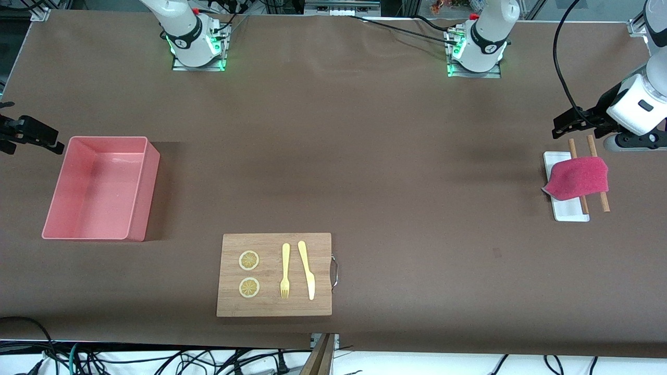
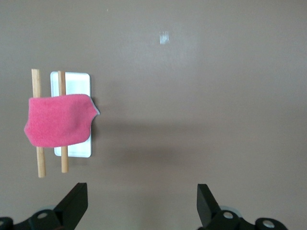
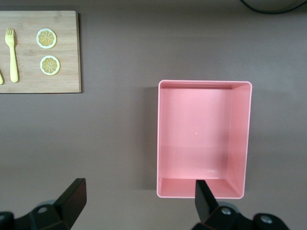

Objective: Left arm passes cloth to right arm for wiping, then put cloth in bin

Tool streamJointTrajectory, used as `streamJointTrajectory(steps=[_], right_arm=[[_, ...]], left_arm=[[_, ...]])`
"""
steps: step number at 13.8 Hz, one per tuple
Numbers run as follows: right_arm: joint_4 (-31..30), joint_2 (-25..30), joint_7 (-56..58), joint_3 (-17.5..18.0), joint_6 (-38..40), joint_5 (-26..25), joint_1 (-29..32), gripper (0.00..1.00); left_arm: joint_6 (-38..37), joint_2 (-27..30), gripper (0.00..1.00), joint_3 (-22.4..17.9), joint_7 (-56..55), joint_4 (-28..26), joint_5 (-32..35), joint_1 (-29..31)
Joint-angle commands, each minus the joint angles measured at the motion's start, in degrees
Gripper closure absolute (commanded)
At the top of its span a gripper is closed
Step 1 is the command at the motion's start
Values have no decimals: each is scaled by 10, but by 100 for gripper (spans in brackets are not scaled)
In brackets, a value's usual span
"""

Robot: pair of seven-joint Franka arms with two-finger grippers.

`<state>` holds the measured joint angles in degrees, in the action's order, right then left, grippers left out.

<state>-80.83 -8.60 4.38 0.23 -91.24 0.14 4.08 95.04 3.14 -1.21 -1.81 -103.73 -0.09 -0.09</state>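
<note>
The cutting board sits low in the frame. At right edge, the left gripper hangs wide open and empty, above the cloth draped over two sticks and a white tray. At left edge, the right gripper waits, open, beside the empty bin. A deep pinch could snag a stick.

Brown matte table cover under even light; tangled black cables along pale near edge.
</note>
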Motion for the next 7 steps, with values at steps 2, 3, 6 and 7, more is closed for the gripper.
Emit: streamJointTrajectory(steps=[2, 3, 6, 7], right_arm=[[7, 0, 5, -1, 1, 11, -1, 0], [7, 0, 5, -1, 1, 11, -1, 0], [7, 0, 5, -1, 1, 12, 0, 0], [7, 0, 5, -1, 1, 11, -1, 0]], left_arm=[[-19, -5, 0, 3, -5, 5, 11, 1], [-20, -15, 0, 3, -6, 18, 11, 0], [-20, -23, 0, 4, -5, 33, 11, -2], [-20, -24, 0, 4, -5, 33, 11, -2]])
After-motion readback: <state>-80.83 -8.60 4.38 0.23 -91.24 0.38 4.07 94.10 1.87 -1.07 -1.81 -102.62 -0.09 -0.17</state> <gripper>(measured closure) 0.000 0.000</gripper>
